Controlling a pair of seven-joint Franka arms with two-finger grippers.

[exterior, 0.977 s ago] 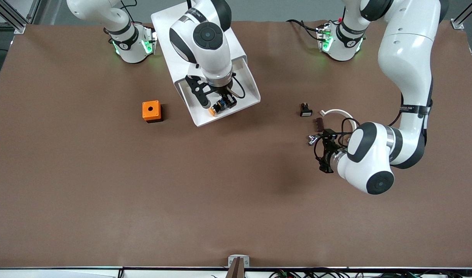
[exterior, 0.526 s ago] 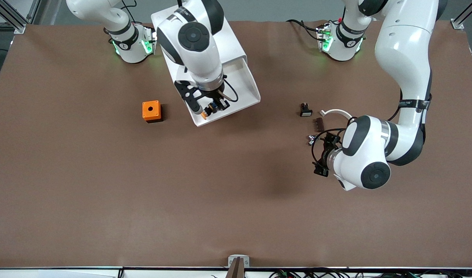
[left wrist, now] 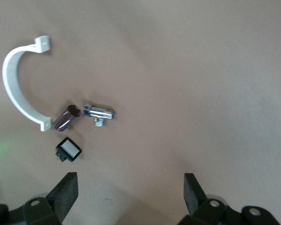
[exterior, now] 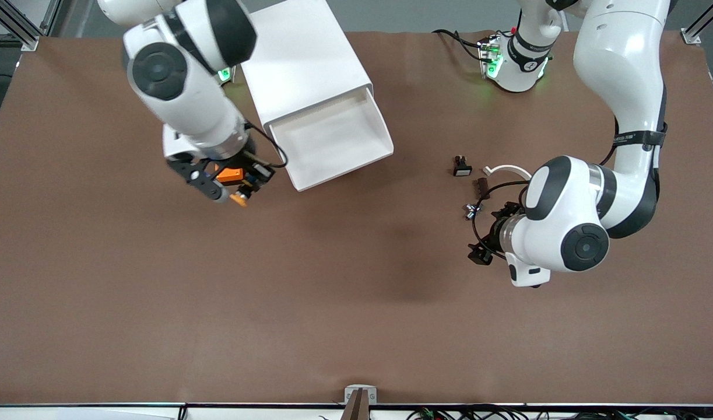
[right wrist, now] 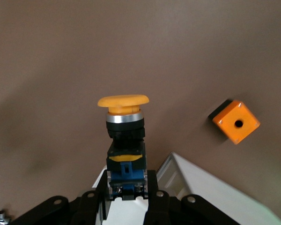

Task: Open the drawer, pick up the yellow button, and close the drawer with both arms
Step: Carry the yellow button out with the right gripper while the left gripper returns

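Note:
The top drawer (exterior: 339, 153) of the white cabinet (exterior: 301, 55) stands pulled open, and its tray shows nothing inside. My right gripper (exterior: 238, 188) is shut on the button (exterior: 239, 198) and holds it in the air over the orange cube (exterior: 230, 174), beside the drawer toward the right arm's end. In the right wrist view the fingers (right wrist: 155, 197) of the right gripper (right wrist: 126, 190) clamp the blue base of the button (right wrist: 125, 123), its orange-yellow cap pointing away. My left gripper (exterior: 491, 232) is open and empty above bare table, as the left wrist view (left wrist: 129, 194) shows.
The orange cube with a round hole (right wrist: 236, 121) sits on the table. Near my left gripper lie a black-and-white switch piece (exterior: 462, 167), a white curved clip (exterior: 510, 170), a brown piece (exterior: 481, 185) and a chrome piece (exterior: 469, 211).
My right gripper has lifted the button out of the drawer and carried it toward the right arm's end, over the orange cube. My left arm has shifted slightly.

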